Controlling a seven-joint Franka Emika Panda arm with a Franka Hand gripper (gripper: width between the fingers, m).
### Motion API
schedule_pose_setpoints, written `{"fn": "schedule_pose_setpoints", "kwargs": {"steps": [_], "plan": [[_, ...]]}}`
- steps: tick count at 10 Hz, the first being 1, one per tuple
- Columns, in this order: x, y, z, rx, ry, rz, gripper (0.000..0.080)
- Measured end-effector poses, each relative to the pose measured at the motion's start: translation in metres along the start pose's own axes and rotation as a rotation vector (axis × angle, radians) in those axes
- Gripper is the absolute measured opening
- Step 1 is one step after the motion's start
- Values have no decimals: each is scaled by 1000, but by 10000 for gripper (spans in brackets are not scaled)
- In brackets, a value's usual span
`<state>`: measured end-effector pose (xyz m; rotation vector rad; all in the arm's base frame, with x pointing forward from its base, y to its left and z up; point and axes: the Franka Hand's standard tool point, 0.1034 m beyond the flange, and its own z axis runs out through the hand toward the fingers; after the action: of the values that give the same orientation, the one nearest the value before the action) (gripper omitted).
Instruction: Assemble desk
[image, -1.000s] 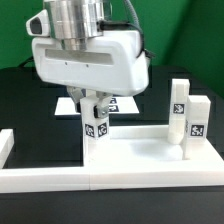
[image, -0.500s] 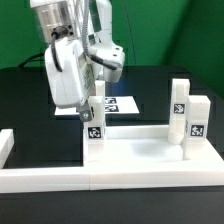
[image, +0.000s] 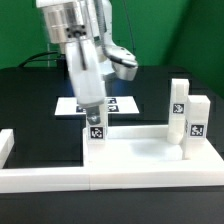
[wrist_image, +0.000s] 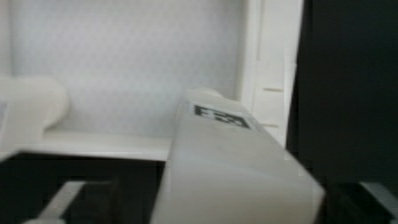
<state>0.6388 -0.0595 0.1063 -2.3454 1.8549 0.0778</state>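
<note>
Hand (image: 93, 106) releasing one desk leg, standing on the tabletop panel.

Exterior view: hand turned edge-on, fingers opened around upright white leg (image: 96, 130) with tag facing camera; leg's base sits at the tabletop panel (image: 140, 152) corner toward the exterior view's left, panel lying flat on the black surface (image: 25, 100). Two more upright tagged legs (image: 179, 112) (image: 197, 125) stand on the panel's side toward the exterior view's right, close together. White L-shaped border rails (image: 60, 180) run along the panel's front edge. Marker board (image: 122, 103) lies flat behind the hand. Wrist view: blurred, leg (wrist_image: 222, 160) fills the foreground, tag visible, panel rim (wrist_image: 276, 60) beyond.
</note>
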Motion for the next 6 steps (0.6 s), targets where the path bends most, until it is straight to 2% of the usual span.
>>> {"fn": "schedule_pose_setpoints", "kwargs": {"steps": [1,2,6], "plan": [[-8,-2,1,-3,-1,-97,616],[-15,-2,1,-6,-4,-138,639],[-13,-1,1,-10,-1,-474,649]]}}
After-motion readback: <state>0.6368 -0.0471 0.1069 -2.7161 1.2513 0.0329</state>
